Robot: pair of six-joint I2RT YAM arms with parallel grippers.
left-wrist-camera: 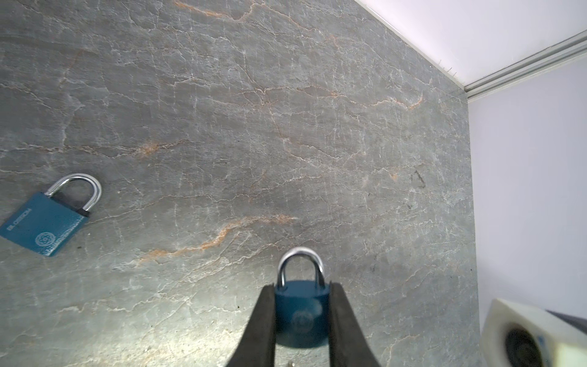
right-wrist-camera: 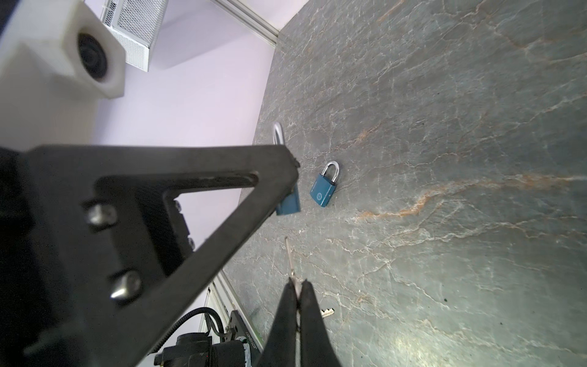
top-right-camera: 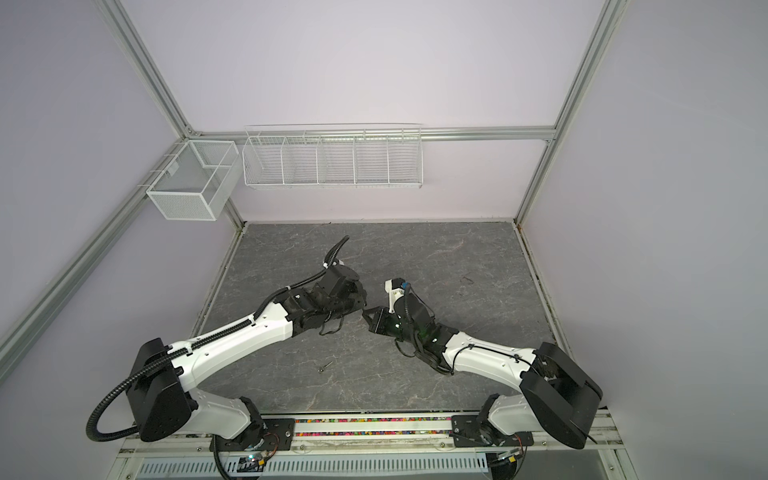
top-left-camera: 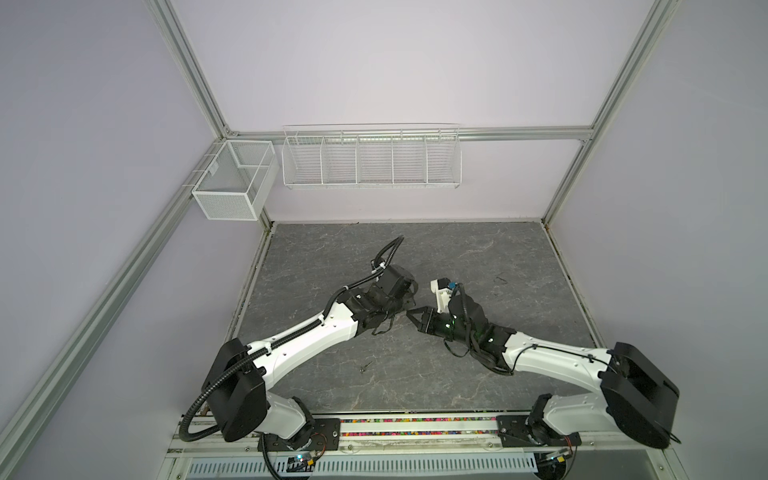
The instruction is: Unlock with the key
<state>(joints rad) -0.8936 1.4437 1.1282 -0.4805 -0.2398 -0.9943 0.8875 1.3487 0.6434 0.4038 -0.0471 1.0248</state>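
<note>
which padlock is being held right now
The padlock clamped in the left gripper, its shackle sticking out past the fingertips. The other padlock lies flat on the table, with nothing touching it.

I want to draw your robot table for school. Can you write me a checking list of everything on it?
Surface: grey stone-look table, with one small dark mark.
Job's things: held padlock, blue, shackle looks closed; second padlock lying flat on the table; key aimed at the held padlock, not yet in it.
Clutter: spare key lying near the left arm.
Grippers: left gripper clamped on the held padlock; right gripper pinching the key.
Cables: black hose along the left arm; loose wires at the right wrist.
Surroundings: wire rack and mesh basket hang on pale walls.
</note>
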